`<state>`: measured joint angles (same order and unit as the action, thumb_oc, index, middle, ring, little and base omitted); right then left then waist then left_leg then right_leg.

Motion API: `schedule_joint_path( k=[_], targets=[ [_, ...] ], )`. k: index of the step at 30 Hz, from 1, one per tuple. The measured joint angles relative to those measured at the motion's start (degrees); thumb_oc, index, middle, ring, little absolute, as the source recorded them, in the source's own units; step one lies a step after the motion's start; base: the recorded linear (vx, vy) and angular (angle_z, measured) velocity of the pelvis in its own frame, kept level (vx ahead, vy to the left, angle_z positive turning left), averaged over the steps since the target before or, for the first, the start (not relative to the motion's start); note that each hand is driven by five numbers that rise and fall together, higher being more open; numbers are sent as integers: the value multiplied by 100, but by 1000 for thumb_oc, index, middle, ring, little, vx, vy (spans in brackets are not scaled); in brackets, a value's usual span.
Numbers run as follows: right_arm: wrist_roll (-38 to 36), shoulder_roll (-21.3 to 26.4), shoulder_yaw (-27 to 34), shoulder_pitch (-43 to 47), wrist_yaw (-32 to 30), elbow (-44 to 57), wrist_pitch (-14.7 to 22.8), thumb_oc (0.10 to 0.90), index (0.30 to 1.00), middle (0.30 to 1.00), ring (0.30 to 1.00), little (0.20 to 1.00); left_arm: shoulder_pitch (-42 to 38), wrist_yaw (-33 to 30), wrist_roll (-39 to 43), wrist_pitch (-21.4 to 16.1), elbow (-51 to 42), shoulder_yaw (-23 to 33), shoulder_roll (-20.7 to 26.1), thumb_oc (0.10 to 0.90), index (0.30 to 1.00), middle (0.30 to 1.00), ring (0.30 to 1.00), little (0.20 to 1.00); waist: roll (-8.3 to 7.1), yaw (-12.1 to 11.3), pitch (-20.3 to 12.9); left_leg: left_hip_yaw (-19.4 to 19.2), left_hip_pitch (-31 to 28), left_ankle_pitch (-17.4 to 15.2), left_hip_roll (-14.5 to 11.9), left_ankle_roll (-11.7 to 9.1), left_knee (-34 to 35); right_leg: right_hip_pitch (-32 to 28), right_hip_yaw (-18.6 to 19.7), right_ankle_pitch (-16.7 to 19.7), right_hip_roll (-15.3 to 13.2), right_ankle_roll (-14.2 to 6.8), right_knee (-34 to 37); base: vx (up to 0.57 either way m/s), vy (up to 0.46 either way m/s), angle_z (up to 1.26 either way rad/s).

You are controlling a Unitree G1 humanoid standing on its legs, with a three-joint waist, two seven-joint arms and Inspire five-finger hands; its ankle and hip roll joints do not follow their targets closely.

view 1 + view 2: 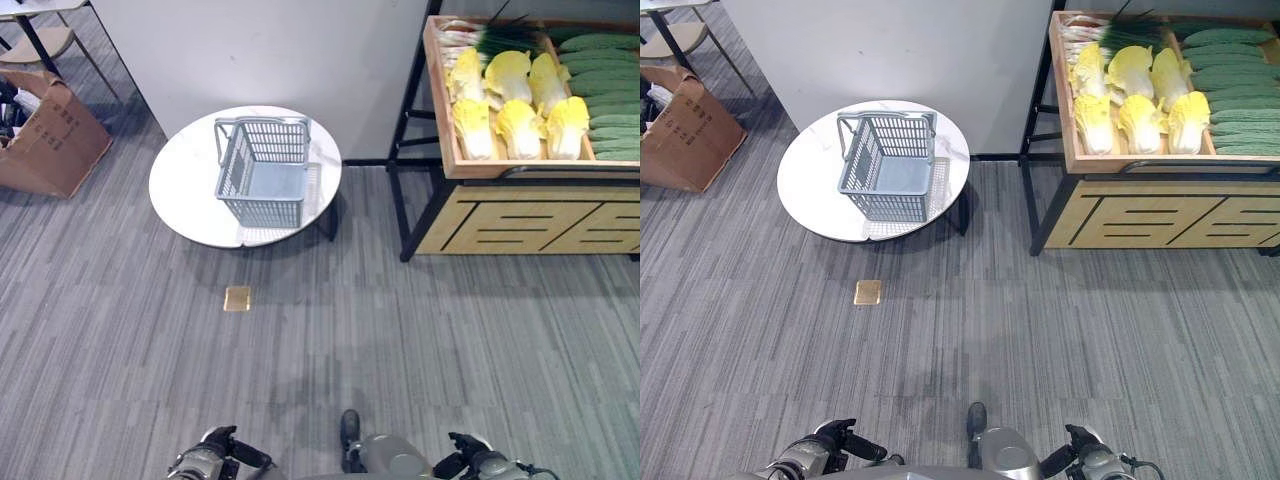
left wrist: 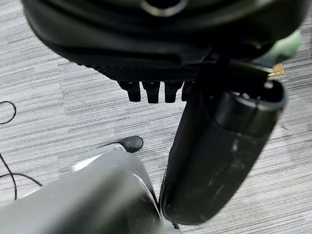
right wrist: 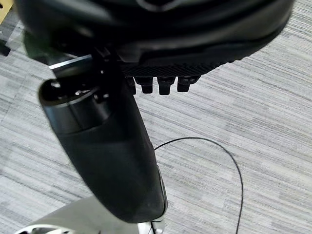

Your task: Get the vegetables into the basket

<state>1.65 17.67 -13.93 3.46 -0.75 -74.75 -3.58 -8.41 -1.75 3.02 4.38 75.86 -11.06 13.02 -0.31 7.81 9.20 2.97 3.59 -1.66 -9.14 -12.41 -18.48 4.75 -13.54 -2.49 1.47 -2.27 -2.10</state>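
You are standing well back: the cabbages (image 1: 510,100) are lying on the wooden stand (image 1: 520,215), the basket (image 1: 262,170) sitting empty on the table (image 1: 185,185). Left robot hand (image 1: 222,452) and right robot hand (image 1: 470,455) are hanging relaxed, holding nothing. Approaching carelessly, you are risking bumping the table.

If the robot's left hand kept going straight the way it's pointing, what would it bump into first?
Probably just the grey carpet floor. In its wrist view the left hand points down at bare carpet, holding nothing. The basket and the vegetables sit far ahead, not in that line, though depth is hard to judge.
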Motion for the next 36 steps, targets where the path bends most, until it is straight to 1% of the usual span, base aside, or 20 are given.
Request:
schedule_joint_path(
  k=[2, 4, 5, 7, 8, 9, 11, 12, 15, 18, 20, 21, 22, 24, 25, 26, 29, 30, 34, 36],
  targets=[
    [-30, 53, 0, -43, -16, -117, -29, 900, 1000, 1000, 1000, 1000, -49, 67, 42, 1, -87, -40, 64, 900, 1000, 1000, 1000, 1000, -127, -103, 22, -330, 225, 67, 10, 7, -497, -198, 100, 17, 13, 86, 213, 167, -29, -12],
    [-31, 96, -5, -64, -21, -130, -55, 900, 1000, 1000, 1000, 1000, -57, 100, 60, 1, -129, -33, 65, 900, 1000, 1000, 1000, 1000, -134, -138, 24, -452, 371, 69, 36, 34, -559, -248, 115, 65, 15, 98, 294, 351, 1, -5],
    [-28, 57, -3, -48, -17, -170, -69, 900, 1000, 1000, 1000, 1000, -101, 151, 92, -1, -170, -46, 104, 900, 1000, 1000, 1000, 1000, -229, -191, 47, -625, 489, 31, 97, 103, -254, -313, 226, 77, -18, 96, 461, 368, 60, -27],
    [-23, 19, -10, 2, 33, -297, -121, 900, 1000, 1000, 1000, 1000, -142, 199, 170, -17, -179, -17, 159, 900, 1000, 1000, 1000, 1000, -388, -398, 108, -737, 485, 253, 237, 308, 892, -440, 440, 191, -84, 24, 722, 287, 71, -38],
    [-22, 14, -8, -2, 44, -305, -125, 900, 1000, 1000, 1000, 1000, -146, 210, 173, -20, -194, -16, 169, 900, 1000, 1000, 1000, 1000, -388, -457, 139, -741, 417, 374, 239, 356, 1283, -462, 468, 266, -75, 6, 706, 298, 70, -39],
    [-18, 8, -11, 11, 51, -332, -139, 900, 1000, 1000, 1000, 1000, -147, 214, 273, -35, -203, 2, 158, 900, 1000, 1000, 1000, 1000, -378, -528, 184, -680, 452, 682, 186, 308, 1861, -593, 612, 192, -14, 41, 737, 388, 87, -47],
    [-17, 2, -13, 40, 55, -325, -139, 900, 1000, 1000, 1000, 1000, -152, 216, 275, -48, -208, 1, 154, 900, 1000, 1000, 1000, 1000, -376, -554, 188, -663, 458, 814, 178, 291, 2099, -663, 673, 144, 7, 78, 739, 302, 65, -37],
    [-17, 27, -49, 20, 58, -314, -134, 900, 1000, 1000, 1000, 1000, -146, 216, 275, -59, -325, -10, 154, 900, 1000, 1000, 1000, 1000, -295, -573, 200, -643, 613, 1273, 78, 253, 2343, -875, 815, 90, 117, 52, 739, 220, 43, -53],
    [-16, 30, -47, 50, 44, -304, -116, 900, 1000, 1000, 1000, 1000, -183, 236, 331, -113, -379, 72, 91, 900, 1000, 1000, 1000, 1000, -205, -764, 239, -453, 800, 1437, 41, 253, 2381, -1049, 1212, 44, 231, 303, 706, 269, 69, -79],
    [-17, 26, -45, -11, 43, -337, -117, 900, 1000, 1000, 1000, 1000, -176, 231, 379, -116, -379, 177, 87, 900, 1000, 1000, 1000, 1000, -184, -815, 231, -539, 854, 1439, 49, 283, 2377, -1236, 1414, -17, 200, 377, 703, 293, 126, -43],
    [2, -1, -45, 10, 44, -445, -147, 900, 1000, 1000, 1000, 1000, -162, 234, 392, -114, -317, 266, 64, 900, 1000, 1000, 1000, 1000, -184, -870, 230, -526, 709, 1539, 132, 441, 2394, -1454, 1676, -238, 71, 198, 703, 274, 149, -64],
    [10, 59, -51, -28, 67, -508, -151, 900, 1000, 1000, 1000, 1000, -56, 228, 446, -111, -320, 266, -42, 900, 1000, 1000, 1000, 1000, -56, -955, 163, -538, 495, 1591, 42, 670, 2368, -1589, 1919, -358, 85, 60, 707, 267, 181, -74],
    [12, -55, -54, -9, 21, -515, -148, 900, 1000, 1000, 1000, 1000, -73, 226, 493, -104, -317, 282, -4, 900, 1000, 1000, 1000, 1000, -243, -940, 170, -664, 402, 1568, 233, 781, 2362, -1647, 1961, -425, -101, -31, 701, 249, 181, -81],
    [10, -181, -48, 17, 67, -461, -71, 900, 1000, 1000, 1000, 1000, -69, 221, 496, -82, -296, 276, 26, 900, 1000, 1000, 1000, 1000, -394, -959, 42, -851, 306, 1370, 419, 979, 2359, -1595, 2060, -381, -380, -131, 617, 177, 134, -40],
    [9, -215, -48, 34, 70, -456, -65, 900, 1000, 1000, 1000, 1000, -76, 222, 498, -74, -298, 274, 37, 900, 1000, 1000, 1000, 1000, -417, -960, 28, -881, 282, 1326, 481, 1024, 2358, -1598, 2064, -383, -449, -143, 607, 138, 164, -25],
    [8, -302, -39, 82, 72, -429, -57, 900, 1000, 1000, 1000, 1000, -76, 218, 502, -57, -302, 235, 58, 900, 1000, 1000, 1000, 1000, -453, -1011, -2, -1028, 266, 1207, 639, 1154, 2356, -1481, 2139, -424, -641, -310, 490, 132, 164, -28],
    [17, -375, -46, 251, 77, -421, -57, 900, 1000, 1000, 1000, 1000, 7, 209, 569, -24, -267, 261, 109, 900, 1000, 1000, 1000, 1000, -460, -1078, -11, -1239, 280, 1018, 719, 1186, 2306, -1319, 2219, -418, -763, -377, 399, 168, 190, -43],
    [20, -355, -24, 285, 67, -418, -57, 900, 1000, 1000, 1000, 1000, 35, 205, 661, -30, -296, 307, 88, 900, 1000, 1000, 1000, 1000, -496, -1172, -67, -1393, 317, 795, 777, 1205, 2240, -1212, 2282, -418, -859, -378, 369, 137, 154, -60],
    [9, -344, -6, 252, 61, -412, -72, 900, 1000, 1000, 1000, 1000, 78, 192, 651, -16, -291, 239, 113, 900, 1000, 1000, 1000, 1000, -549, -1131, -278, -1584, 406, 742, 832, 1359, 2233, -883, 2269, -477, -936, -556, 31, 87, 125, -33],
    [6, -339, -4, 203, 62, -391, -89, 900, 1000, 1000, 1000, 1000, 75, 190, 650, -9, -262, 207, 162, 900, 1000, 1000, 1000, 1000, -606, -1113, -328, -1650, 420, 694, 898, 1418, 2258, -645, 2225, -564, -954, -746, -331, 104, 156, -12]
  ],
)
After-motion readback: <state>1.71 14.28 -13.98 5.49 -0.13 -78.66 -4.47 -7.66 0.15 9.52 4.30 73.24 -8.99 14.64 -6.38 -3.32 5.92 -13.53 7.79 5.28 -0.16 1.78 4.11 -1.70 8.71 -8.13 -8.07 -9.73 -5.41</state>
